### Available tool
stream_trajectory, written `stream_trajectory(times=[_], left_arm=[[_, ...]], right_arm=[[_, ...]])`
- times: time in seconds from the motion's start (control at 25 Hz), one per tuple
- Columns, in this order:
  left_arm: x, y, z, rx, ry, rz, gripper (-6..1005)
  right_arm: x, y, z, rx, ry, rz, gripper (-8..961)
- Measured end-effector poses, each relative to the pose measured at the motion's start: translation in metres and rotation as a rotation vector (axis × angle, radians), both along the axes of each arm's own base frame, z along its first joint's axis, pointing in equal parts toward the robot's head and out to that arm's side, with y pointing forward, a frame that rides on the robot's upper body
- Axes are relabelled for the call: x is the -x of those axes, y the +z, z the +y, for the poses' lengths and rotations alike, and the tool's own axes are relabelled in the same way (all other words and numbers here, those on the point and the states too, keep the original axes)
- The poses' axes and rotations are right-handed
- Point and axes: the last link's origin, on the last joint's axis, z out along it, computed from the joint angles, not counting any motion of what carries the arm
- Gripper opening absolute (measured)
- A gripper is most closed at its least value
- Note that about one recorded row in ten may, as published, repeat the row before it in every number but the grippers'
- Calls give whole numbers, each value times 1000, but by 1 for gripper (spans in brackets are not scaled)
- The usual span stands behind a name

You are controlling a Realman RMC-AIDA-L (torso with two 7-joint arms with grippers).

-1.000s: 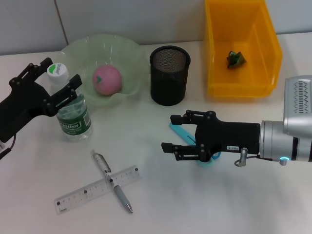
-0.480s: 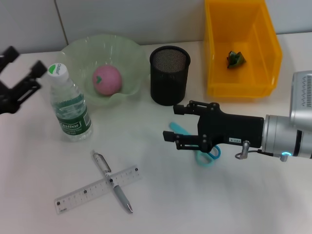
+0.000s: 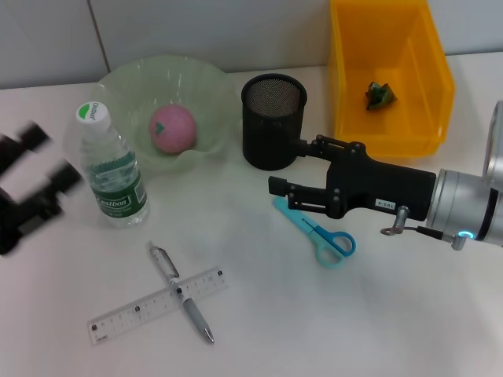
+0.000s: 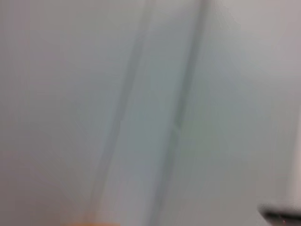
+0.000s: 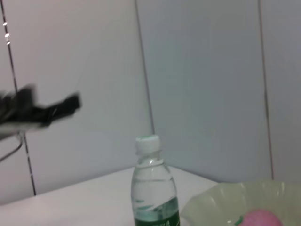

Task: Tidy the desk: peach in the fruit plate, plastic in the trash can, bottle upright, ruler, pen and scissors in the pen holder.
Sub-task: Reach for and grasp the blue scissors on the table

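Head view: right pincer open, empty, above scissors; wrist cam shows bottle.

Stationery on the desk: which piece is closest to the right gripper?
The blue-handled scissors, just below the right gripper. The pen and ruler lie crossed farther toward the robot's left.

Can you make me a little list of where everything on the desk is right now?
peach: in the green fruit plate
bottle: upright, beside the plate
plastic: in the yellow trash can
pen holder: empty as far as visible
scissors: flat on the desk
pen: lying across the ruler
right gripper: open, above the scissors, near the holder
left gripper: open, holding nothing, beside the bottle
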Motion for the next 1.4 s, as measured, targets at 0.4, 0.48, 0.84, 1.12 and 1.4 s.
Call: stream_trajectory(times=[0.4,0.48,0.84,1.12,1.4], left_arm=[[-1,-26,2,320,-74,354,830],[1,-33,4,378,-84,428,830],[0,-42,13,389,-100,517,829],[-1,-44,19,360,-105,528,828],[-9,-46,28,356,-117,523,829]], right_arm=[[1,10,4,2,-102,118,768],[4,19,8,47,-126,126,768],[38,59,17,228,-167,12,768],[78,78,35,391,-334,-343,768],[98,73,53,442,-511,-638,769]])
